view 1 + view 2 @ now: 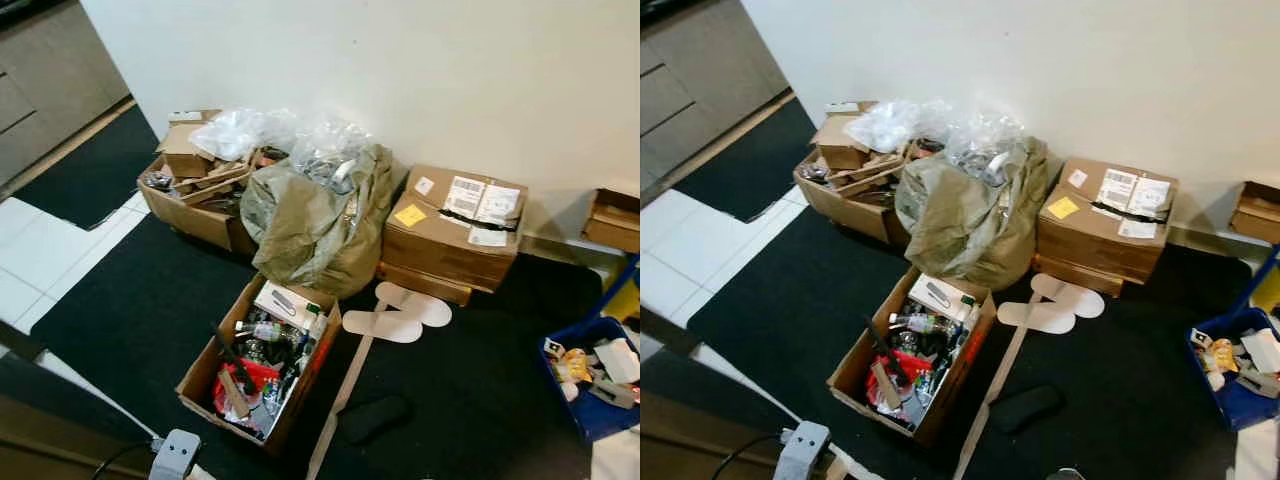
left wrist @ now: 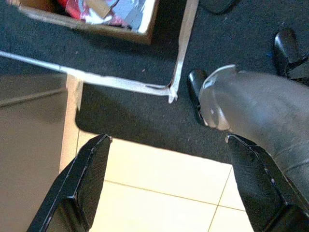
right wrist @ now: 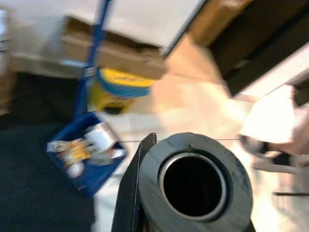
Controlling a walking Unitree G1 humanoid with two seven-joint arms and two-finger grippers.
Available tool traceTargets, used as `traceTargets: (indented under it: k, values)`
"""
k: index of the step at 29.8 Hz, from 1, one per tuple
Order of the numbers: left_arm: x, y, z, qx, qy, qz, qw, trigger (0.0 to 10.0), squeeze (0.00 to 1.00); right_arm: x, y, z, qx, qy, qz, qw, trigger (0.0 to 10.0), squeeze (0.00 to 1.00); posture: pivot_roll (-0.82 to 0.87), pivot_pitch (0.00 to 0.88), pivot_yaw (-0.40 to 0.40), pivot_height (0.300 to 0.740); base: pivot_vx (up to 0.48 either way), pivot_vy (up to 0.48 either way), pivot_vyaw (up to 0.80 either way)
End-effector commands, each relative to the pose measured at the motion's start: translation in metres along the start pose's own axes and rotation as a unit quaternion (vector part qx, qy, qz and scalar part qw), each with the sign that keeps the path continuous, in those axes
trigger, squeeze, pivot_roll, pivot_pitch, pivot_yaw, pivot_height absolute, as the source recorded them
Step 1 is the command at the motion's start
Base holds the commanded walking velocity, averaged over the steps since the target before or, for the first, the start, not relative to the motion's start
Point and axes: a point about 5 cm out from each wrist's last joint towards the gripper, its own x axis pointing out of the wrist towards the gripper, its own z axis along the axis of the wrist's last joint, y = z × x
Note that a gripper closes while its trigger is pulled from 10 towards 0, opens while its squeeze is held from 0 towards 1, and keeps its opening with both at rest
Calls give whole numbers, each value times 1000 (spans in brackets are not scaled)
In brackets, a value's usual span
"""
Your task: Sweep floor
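Left eye view looks down on a dark, matte carpet (image 1: 130, 300) laid over glossy white floor tiles (image 1: 40, 250). Against the pale wall stands an open cardboard box (image 1: 195, 215) stuffed with torn card and crinkled clear plastic bags (image 1: 240, 130). Beside it slumps a large olive-grey sack (image 1: 315, 225) of soft, creased fabric. A sealed cardboard carton (image 1: 450, 235) with white shipping labels and a yellow note sits just beside the sack, stacked on a flatter box. Two pale, foot-shaped cardboard cut-outs (image 1: 400, 315) lie flat on the carpet in front of the carton, overlapping. Nearer, an open cardboard box (image 1: 262, 362) holds bottles, a white packet and red wrapping in a jumble. A long pale strip (image 1: 345, 385) runs along the carpet beside that box, and a dark oblong pad (image 1: 372, 418) lies near it. At the carpet's right edge a blue long-handled dustpan (image 1: 590, 385) holds small packets.

Left wrist view: the left pincer (image 2: 171, 186) hangs open, its flat black fingers (image 2: 79, 186) spread wide over the edge where the carpet meets cream tile.

Right wrist view, blurred: the right pincer (image 3: 145, 193) is closed around a thick black hollow tube (image 3: 193, 181), seen end-on as a round rim, above pale tile near the blue dustpan.
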Motion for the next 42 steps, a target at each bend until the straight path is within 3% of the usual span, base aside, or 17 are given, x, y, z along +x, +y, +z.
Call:
traceTargets:
  k: [1,10,11,12,22,34,37,42]
  values:
    - [-4,2,-11,-5,21,3,1000,10000,0,-5,-2,13,10,-26,5,1000,10000,0,-160,115,125,740,0,0,0]
    - [-3,0,-12,-5,26,-1,1000,10000,0,-7,-9,15,9,-22,3,1000,10000,0,-169,105,121,740,0,0,0]
    - [-2,-1,-12,-4,27,-2,1000,10000,0,-6,-8,15,16,-23,5,1000,10000,0,-168,101,123,740,0,0,0]
    - [-2,-2,-11,-3,27,-3,1000,10000,0,-5,-3,18,50,-33,15,998,10000,0,-169,99,126,740,0,0,0]
    - [-1,-3,-9,-5,27,-6,1000,10000,0,-7,5,41,91,-84,38,992,10000,0,-173,83,133,740,0,0,0]
    - [2,-7,-4,-17,21,-17,1000,10000,0,-2,5,41,105,-79,23,991,10000,0,-169,65,136,740,0,0,-700]
    - [3,-8,-2,-23,20,-25,999,10000,0,2,-10,36,101,-68,-2,993,10000,0,-185,60,141,740,0,0,-731]
    - [4,-11,-2,-26,24,-35,999,10000,0,4,-20,32,98,-61,-18,993,10000,0,-188,58,141,740,0,0,-731]
